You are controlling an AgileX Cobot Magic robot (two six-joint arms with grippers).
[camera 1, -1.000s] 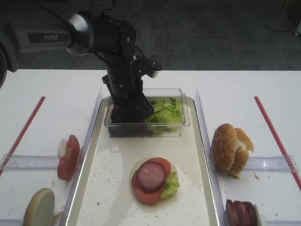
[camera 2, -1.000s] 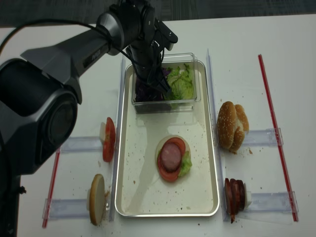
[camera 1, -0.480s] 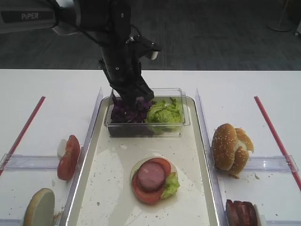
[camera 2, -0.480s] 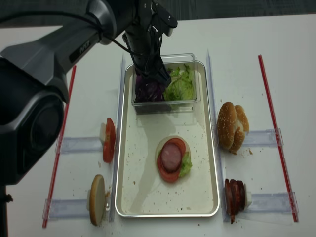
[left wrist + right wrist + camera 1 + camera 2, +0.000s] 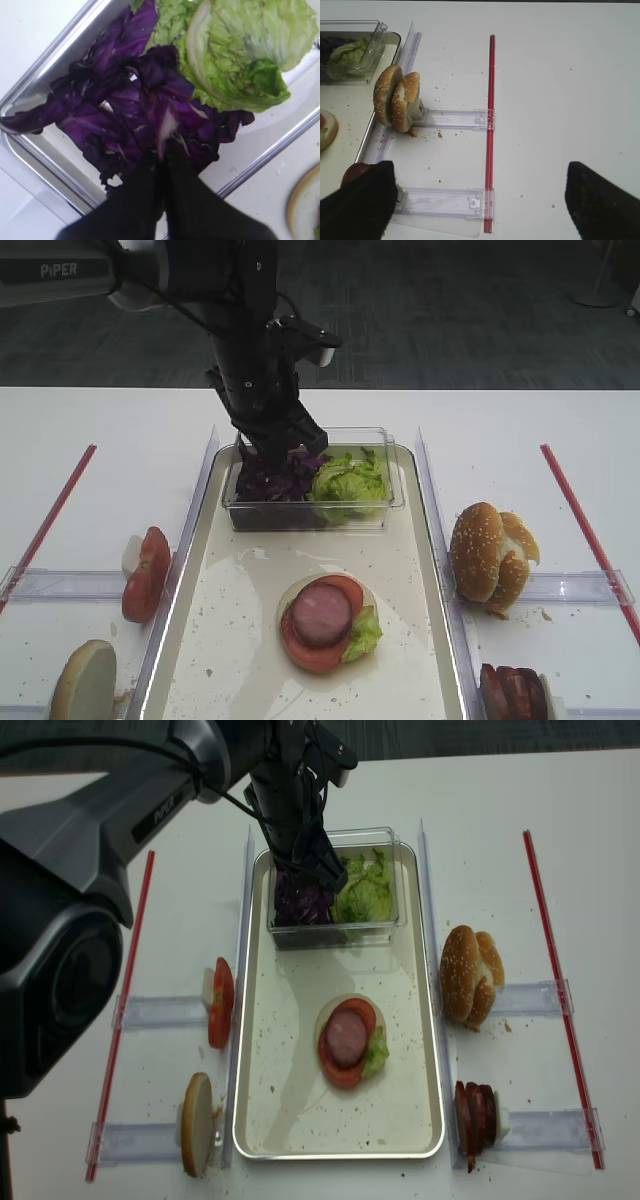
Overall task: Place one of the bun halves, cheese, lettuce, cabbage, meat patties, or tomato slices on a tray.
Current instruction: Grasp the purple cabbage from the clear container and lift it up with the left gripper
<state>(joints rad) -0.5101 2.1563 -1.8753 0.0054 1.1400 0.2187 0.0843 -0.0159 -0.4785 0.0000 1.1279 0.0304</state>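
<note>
My left gripper [image 5: 162,152] is shut on a strip of purple cabbage [image 5: 150,100], just above the cabbage pile in the clear box [image 5: 385,502]. That box sits at the far end of the tray [image 5: 215,640] and holds lettuce [image 5: 350,478] beside the cabbage [image 5: 268,480]. Mid-tray lies a bun half topped with a tomato slice [image 5: 300,650], a meat patty [image 5: 322,615] and a lettuce piece [image 5: 365,633]. My right gripper [image 5: 480,210] hangs open over bare table right of the tray. No cheese is in view.
Clear racks flank the tray. They hold tomato slices [image 5: 145,575] and a bun half [image 5: 85,685] on the left, and sesame bun halves [image 5: 490,555] and meat patties [image 5: 510,695] on the right. Red strips [image 5: 580,520] mark both outer sides of the table.
The left gripper has lifted out of the clear box, staying shut with cabbage pinched at its tips. The right arm has not moved.
</note>
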